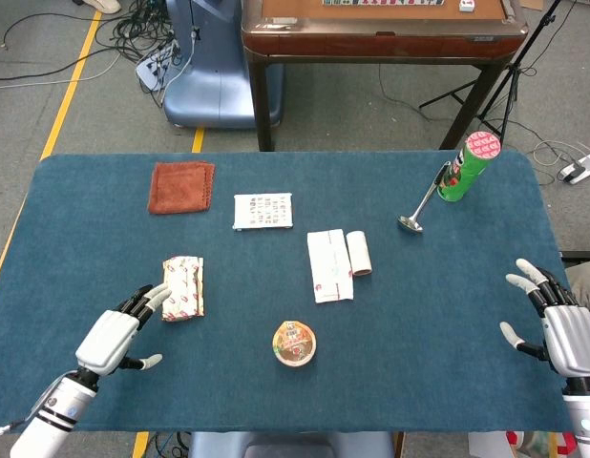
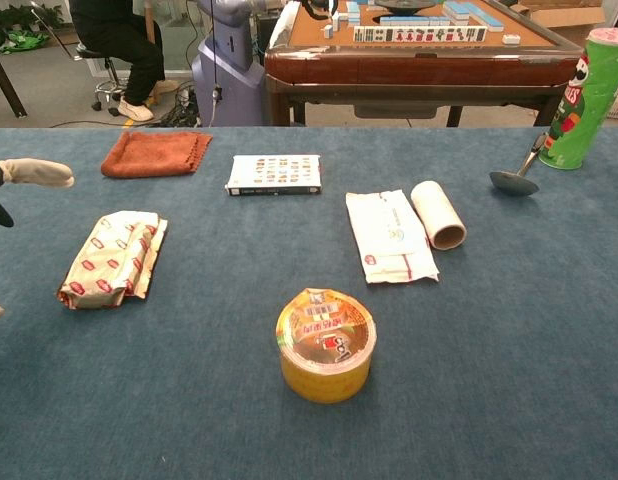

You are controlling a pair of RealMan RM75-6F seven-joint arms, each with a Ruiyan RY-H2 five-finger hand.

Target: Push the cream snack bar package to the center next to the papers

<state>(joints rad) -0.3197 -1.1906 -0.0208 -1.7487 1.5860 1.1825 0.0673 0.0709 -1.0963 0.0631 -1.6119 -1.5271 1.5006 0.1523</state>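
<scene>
The cream snack bar package (image 1: 182, 288) (image 2: 112, 258), printed with red marks, lies flat on the left half of the blue table. The white papers (image 1: 329, 265) (image 2: 390, 236) lie near the middle with a paper roll (image 1: 359, 255) (image 2: 437, 214) beside them. My left hand (image 1: 114, 335) hovers open just left of and below the package, fingertips close to its left edge; only its fingertips (image 2: 34, 172) show at the left edge of the chest view. My right hand (image 1: 560, 326) is open at the table's right edge, holding nothing.
A yellow lidded cup (image 1: 294, 343) (image 2: 326, 344) stands in front of the papers. A tile box (image 1: 263, 211) and a rust cloth (image 1: 181, 186) lie further back. A green can (image 1: 467, 165) and a ladle (image 1: 421, 203) sit at the far right.
</scene>
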